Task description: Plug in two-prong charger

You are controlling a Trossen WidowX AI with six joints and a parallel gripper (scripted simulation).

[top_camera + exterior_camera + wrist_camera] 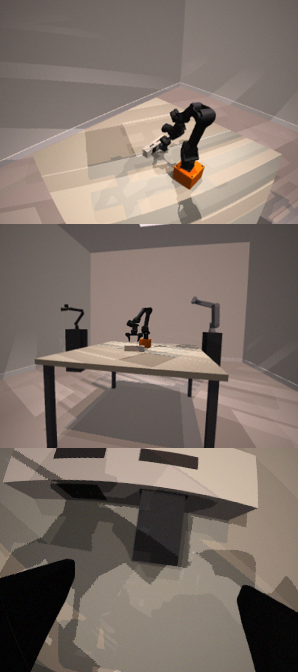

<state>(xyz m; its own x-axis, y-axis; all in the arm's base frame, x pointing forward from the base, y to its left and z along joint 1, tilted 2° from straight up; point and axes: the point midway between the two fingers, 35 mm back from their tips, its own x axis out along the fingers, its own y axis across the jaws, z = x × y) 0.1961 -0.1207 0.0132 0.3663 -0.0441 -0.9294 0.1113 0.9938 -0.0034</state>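
Observation:
The white power strip [146,153] [131,348] [225,480] lies on the table, with dark rectangles on top. In the wrist view its near side shows a dark recess [81,491] on the left. The dark charger block [159,528] stands against that side, to the right of the recess. Its far end meets the strip's side wall. No prongs show, and how deep they sit cannot be told. My gripper [134,339] [161,581] is open and empty. Its fingers are wide apart, back from the charger's near end, one to each side.
The orange arm base [188,174] [145,343] stands on the table [236,168] [91,358] behind the strip as seen in the exterior view. Two other arms stand on black pedestals [76,350] [213,347] beyond the table's left and right sides. Patchy shadows cross the tabletop.

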